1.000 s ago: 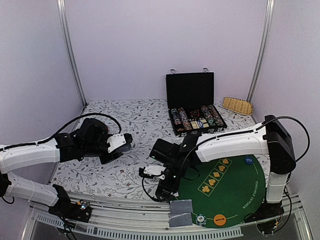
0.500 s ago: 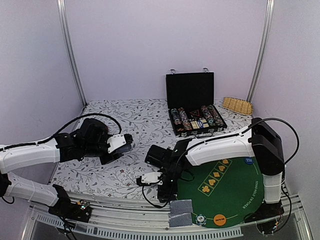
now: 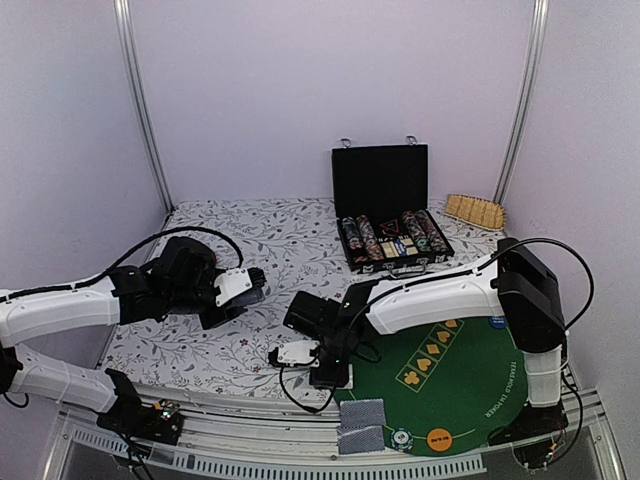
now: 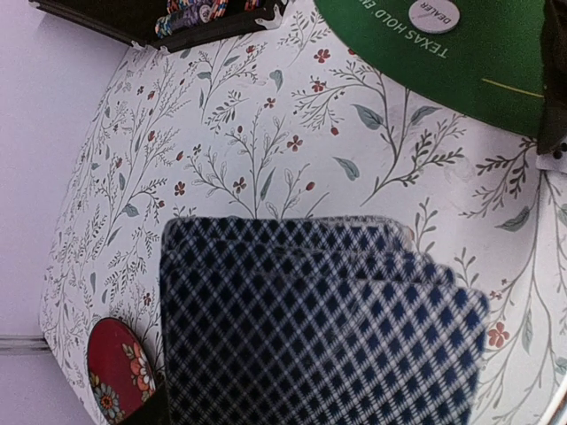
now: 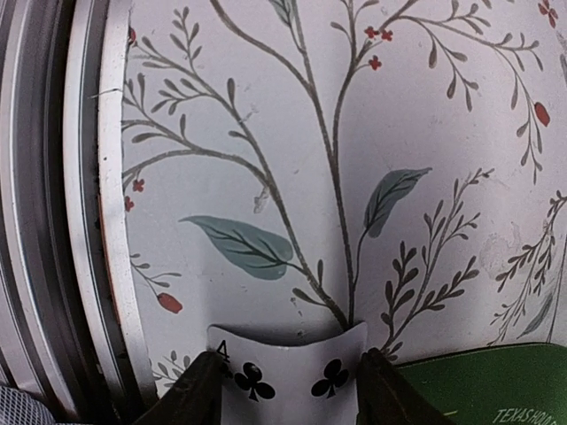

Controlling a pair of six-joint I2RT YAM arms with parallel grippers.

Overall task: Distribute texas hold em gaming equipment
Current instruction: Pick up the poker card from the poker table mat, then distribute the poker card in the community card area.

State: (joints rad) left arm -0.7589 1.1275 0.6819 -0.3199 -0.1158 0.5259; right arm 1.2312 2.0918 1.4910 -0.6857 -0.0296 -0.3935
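Dealing is partly done: two cards (image 3: 362, 425), a striped chip (image 3: 402, 437) and an orange disc (image 3: 438, 438) lie at the near edge of the green mat (image 3: 470, 390), while most chips (image 3: 372, 238) sit in the open case (image 3: 380, 180). The right gripper (image 5: 288, 394) pinches a four of clubs (image 5: 292, 354) just left of the mat. The left gripper (image 3: 243, 287) clamps a fan of cards (image 4: 310, 336).
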